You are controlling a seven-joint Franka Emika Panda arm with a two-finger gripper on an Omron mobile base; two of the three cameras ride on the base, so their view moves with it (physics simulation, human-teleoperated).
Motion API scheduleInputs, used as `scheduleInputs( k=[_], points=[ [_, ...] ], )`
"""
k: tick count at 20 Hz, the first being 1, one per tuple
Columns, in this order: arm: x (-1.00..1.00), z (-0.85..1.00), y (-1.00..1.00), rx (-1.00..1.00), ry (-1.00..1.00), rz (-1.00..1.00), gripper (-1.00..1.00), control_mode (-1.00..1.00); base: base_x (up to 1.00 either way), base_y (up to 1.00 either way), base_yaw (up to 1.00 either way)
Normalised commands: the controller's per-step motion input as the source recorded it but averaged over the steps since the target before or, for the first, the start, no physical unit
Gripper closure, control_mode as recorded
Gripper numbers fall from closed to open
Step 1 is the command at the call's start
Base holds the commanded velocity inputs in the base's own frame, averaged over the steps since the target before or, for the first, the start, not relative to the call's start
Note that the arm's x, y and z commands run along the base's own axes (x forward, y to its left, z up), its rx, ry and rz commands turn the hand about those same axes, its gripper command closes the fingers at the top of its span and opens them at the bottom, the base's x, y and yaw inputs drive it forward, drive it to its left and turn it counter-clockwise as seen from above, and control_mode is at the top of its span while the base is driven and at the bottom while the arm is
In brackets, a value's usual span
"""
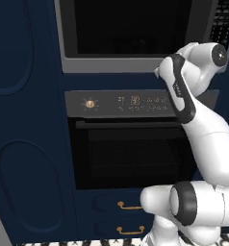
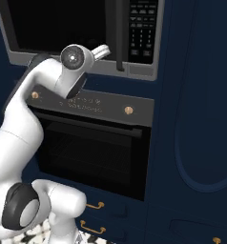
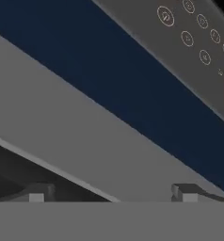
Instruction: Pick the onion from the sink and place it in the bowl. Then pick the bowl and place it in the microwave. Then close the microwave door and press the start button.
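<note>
The microwave is built in at the top, above an oven. Its door, black glass in a grey frame, covers the front; I cannot tell whether it is fully shut. The black keypad panel sits to the door's right, its single buttons too small to tell apart. My hand reaches up to the microwave's grey lower frame. My gripper is open with nothing between its fingers, close against that grey frame. The onion, the bowl and the sink are out of view.
The oven with a dark glass door and a control panel with knobs sits right under the microwave. Below it are drawers with gold handles. Dark blue cabinet fronts flank both sides.
</note>
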Motion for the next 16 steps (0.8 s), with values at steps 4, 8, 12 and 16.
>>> scheduleInputs(
  k=[4,8,12,16],
  points=[
    [1.0,0.0,0.0,0.25,0.0,0.0,-1.0,-1.0,0.0,0.0,0.0],
    [-0.06,-0.13,-0.06,0.17,-0.18,0.0,-1.0,-1.0,0.0,0.0,0.0],
    [-1.0,-0.04,-0.32,0.05,-0.52,0.01,-1.0,-1.0,0.0,0.0,0.0],
    [-0.96,0.0,-0.8,0.08,-0.36,0.03,-1.0,-1.0,0.0,0.0,0.0]
  ],
)
